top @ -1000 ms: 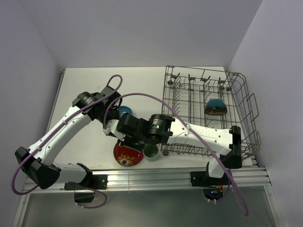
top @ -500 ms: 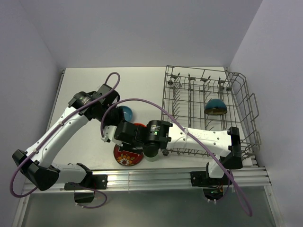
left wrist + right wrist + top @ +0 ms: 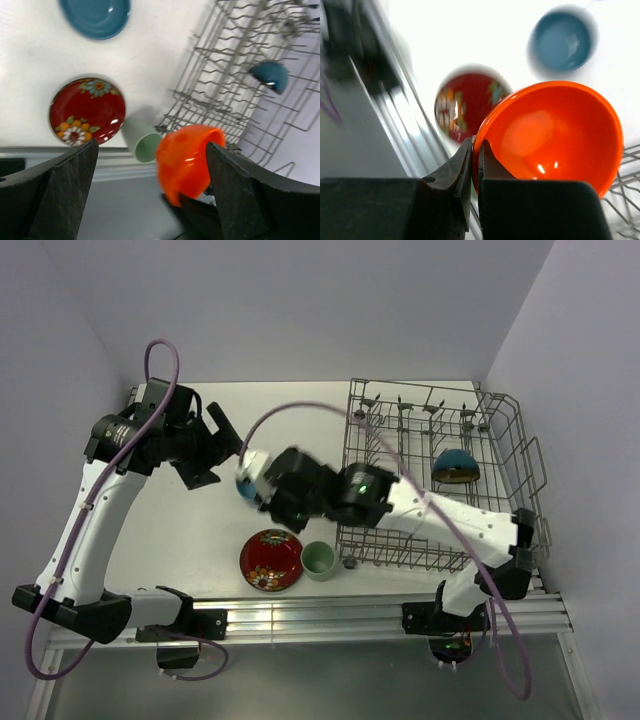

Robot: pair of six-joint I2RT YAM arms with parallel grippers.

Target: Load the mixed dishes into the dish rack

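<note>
My right gripper point(image 3: 476, 145) is shut on the rim of the orange-red bowl point(image 3: 555, 135) and holds it in the air, tilted. The same bowl point(image 3: 187, 160) hangs beyond the wide-open fingers of my left gripper point(image 3: 150, 150) without touching them. In the top view my left gripper point(image 3: 213, 445) is up at the back left and my right gripper point(image 3: 260, 485) is blurred beside it. On the table lie the blue bowl point(image 3: 95, 15), the red patterned plate point(image 3: 270, 558) and the pale green cup point(image 3: 318, 560). The grey wire dish rack point(image 3: 500, 420) stands on the right.
A bowl, teal above and brown below point(image 3: 455, 465), leans on the tines at the rack's right side. Purple cables loop over both arms. Walls close in on the left, back and right. A metal rail point(image 3: 330, 618) runs along the table's near edge.
My left gripper opened and swung up and back to the left. My right gripper closed on the orange-red bowl and lifted it away from the plate and cup.
</note>
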